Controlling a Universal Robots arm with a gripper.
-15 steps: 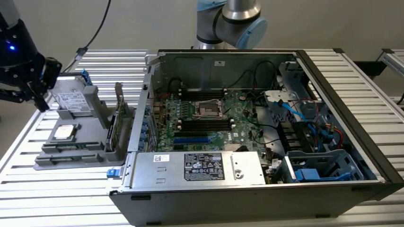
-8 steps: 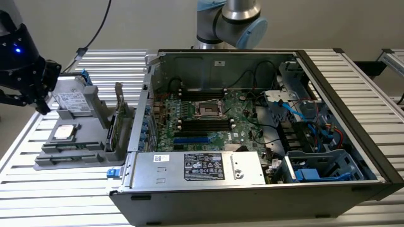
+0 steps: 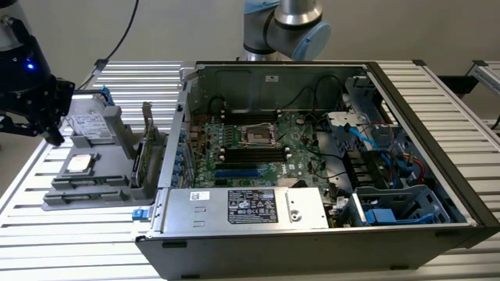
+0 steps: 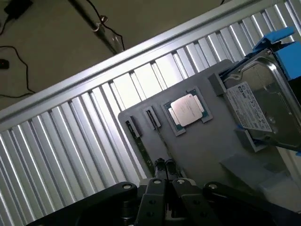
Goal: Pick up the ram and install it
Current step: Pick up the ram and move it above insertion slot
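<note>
My gripper [image 3: 53, 137] hangs over the exterior view's left edge of a grey holder tray [image 3: 109, 146], shut with nothing between its fingers. In the wrist view the closed gripper [image 4: 164, 163] sits just over a long narrow slot of the tray [image 4: 207, 150]. A thin dark strip, seen edge-on and likely the ram [image 4: 158, 141], lies in that slot; a second slot [image 4: 133, 127] runs beside it. The open computer case [image 3: 422, 105] stands to the exterior view's right, its motherboard [image 3: 266, 146] showing black memory slots [image 3: 250, 153].
The tray also carries a processor chip [image 4: 186, 110], a hard drive [image 4: 263, 103] in a blue bracket, and an upright green card [image 3: 140, 153] next to the case wall. A power supply [image 3: 242, 208] fills the case front. Everything rests on a ribbed metal table [image 3: 47, 234].
</note>
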